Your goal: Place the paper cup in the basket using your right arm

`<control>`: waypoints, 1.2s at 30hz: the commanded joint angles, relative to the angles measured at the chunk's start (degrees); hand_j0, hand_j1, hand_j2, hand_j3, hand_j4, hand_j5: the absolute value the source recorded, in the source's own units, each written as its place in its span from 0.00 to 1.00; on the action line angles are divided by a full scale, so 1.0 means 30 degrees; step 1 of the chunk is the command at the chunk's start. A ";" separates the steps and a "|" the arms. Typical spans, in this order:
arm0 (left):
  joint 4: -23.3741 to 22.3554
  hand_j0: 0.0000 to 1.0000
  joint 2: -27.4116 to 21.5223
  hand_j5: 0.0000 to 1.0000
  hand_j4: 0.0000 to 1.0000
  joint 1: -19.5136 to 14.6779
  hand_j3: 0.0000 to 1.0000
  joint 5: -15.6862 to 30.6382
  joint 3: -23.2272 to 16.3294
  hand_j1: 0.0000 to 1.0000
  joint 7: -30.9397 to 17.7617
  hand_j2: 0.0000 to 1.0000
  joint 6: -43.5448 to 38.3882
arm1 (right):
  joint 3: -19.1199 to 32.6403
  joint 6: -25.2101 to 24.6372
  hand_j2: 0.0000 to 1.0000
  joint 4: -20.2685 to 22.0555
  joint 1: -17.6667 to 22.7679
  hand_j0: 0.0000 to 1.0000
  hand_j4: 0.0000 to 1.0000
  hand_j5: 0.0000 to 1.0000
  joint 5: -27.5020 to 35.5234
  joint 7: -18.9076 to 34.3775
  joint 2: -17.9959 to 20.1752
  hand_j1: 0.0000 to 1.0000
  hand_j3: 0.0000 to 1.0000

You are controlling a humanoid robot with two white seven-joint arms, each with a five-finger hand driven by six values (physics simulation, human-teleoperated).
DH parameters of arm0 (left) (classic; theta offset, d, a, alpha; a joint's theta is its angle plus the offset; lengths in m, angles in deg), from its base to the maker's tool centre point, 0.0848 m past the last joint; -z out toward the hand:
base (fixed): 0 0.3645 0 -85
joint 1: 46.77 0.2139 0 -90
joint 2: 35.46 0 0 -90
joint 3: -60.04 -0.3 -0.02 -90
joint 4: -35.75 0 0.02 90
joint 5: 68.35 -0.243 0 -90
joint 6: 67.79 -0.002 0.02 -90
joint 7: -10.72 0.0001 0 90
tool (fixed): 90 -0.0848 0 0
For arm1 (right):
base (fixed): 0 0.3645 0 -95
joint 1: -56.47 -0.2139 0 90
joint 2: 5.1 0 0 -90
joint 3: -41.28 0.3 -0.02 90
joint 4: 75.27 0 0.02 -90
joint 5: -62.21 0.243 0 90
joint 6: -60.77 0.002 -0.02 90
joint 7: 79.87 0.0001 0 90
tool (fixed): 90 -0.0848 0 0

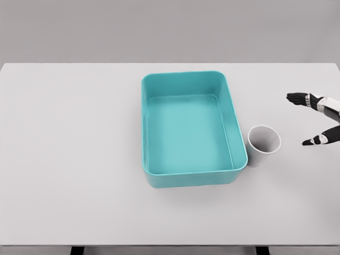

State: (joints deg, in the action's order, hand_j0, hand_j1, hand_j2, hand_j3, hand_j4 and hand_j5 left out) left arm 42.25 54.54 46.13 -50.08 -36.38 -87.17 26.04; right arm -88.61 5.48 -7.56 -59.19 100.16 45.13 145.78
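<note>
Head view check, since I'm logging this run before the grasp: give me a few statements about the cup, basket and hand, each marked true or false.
1. The paper cup stands on the table just right of the basket. True.
2. The basket already holds the cup. False: the basket is empty.
3. The right hand has its fingers spread and holds nothing. True.
4. The right hand is clamped on the cup. False: it is apart from the cup, to its right.
5. The left hand is over the basket. False: it is not in view.

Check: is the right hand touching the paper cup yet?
Apart. The head view shows bare table between the open right hand and the paper cup.
</note>
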 commanded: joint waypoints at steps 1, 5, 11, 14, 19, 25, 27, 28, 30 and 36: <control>0.0002 1.00 -0.0001 1.00 1.00 0.0000 1.00 0.0005 0.0002 1.00 -0.0004 1.00 0.0012 | -0.0384 0.0096 1.00 0.0078 0.0000 1.00 1.00 1.00 -0.0110 -0.0003 -0.0252 1.00 1.00; 0.0002 1.00 -0.0001 1.00 1.00 0.0000 1.00 0.0005 0.0002 1.00 -0.0004 1.00 -0.0017 | -0.0472 0.0002 1.00 -0.0010 0.0205 1.00 1.00 1.00 -0.1019 -0.0003 -0.1423 1.00 1.00; 0.0002 1.00 -0.0001 1.00 1.00 0.0000 1.00 0.0005 0.0002 1.00 -0.0004 1.00 -0.0017 | -0.1263 0.0096 1.00 -0.0010 0.0234 1.00 1.00 1.00 -0.1195 -0.0003 -0.1834 1.00 1.00; 0.0002 1.00 -0.0001 1.00 1.00 0.0000 1.00 0.0005 0.0002 1.00 -0.0004 1.00 -0.0017 | -0.1264 0.0096 1.00 -0.0039 0.0234 1.00 1.00 1.00 -0.1341 -0.0003 -0.2127 1.00 1.00; 0.0002 1.00 -0.0001 1.00 1.00 0.0000 1.00 0.0005 0.0002 1.00 -0.0004 1.00 0.0012 | -0.1263 0.0096 1.00 -0.0068 0.0234 1.00 1.00 1.00 -0.1341 -0.0003 -0.2186 1.00 1.00; 0.0002 1.00 -0.0001 1.00 1.00 0.0000 1.00 0.0005 0.0002 1.00 -0.0004 1.00 0.0012 | -0.1263 0.0096 1.00 -0.0537 0.0205 1.00 1.00 1.00 -0.1341 -0.0003 -0.2918 1.00 1.00; 0.0002 1.00 -0.0001 1.00 1.00 0.0000 1.00 0.0005 0.0002 1.00 -0.0004 1.00 0.0012 | -0.1263 0.0096 1.00 -0.0479 0.0205 1.00 1.00 1.00 -0.1341 -0.0003 -0.2918 1.00 1.00; 0.0002 1.00 -0.0001 1.00 1.00 0.0000 1.00 0.0005 0.0002 1.00 -0.0004 1.00 -0.0017 | -0.1263 0.0096 1.00 -0.0391 0.0205 1.00 1.00 1.00 -0.1370 -0.0003 -0.2918 1.00 1.00; 0.0002 1.00 -0.0001 1.00 1.00 0.0000 1.00 0.0005 0.0002 1.00 -0.0004 1.00 0.0012 | -0.1293 0.0096 1.00 -0.0303 0.0205 1.00 1.00 1.00 -0.1428 -0.0003 -0.2918 1.00 1.00; 0.0002 1.00 -0.0001 1.00 1.00 0.0000 1.00 0.0005 0.0002 1.00 -0.0004 1.00 -0.0017 | -0.1263 0.0096 1.00 0.0018 0.0205 1.00 1.00 1.00 -0.1428 -0.0003 -0.2889 1.00 1.00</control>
State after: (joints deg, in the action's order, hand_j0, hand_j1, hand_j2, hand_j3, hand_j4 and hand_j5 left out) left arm 42.24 54.54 46.13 -50.08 -36.38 -87.17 26.06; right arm -92.48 5.86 -7.96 -58.58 95.52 45.13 137.05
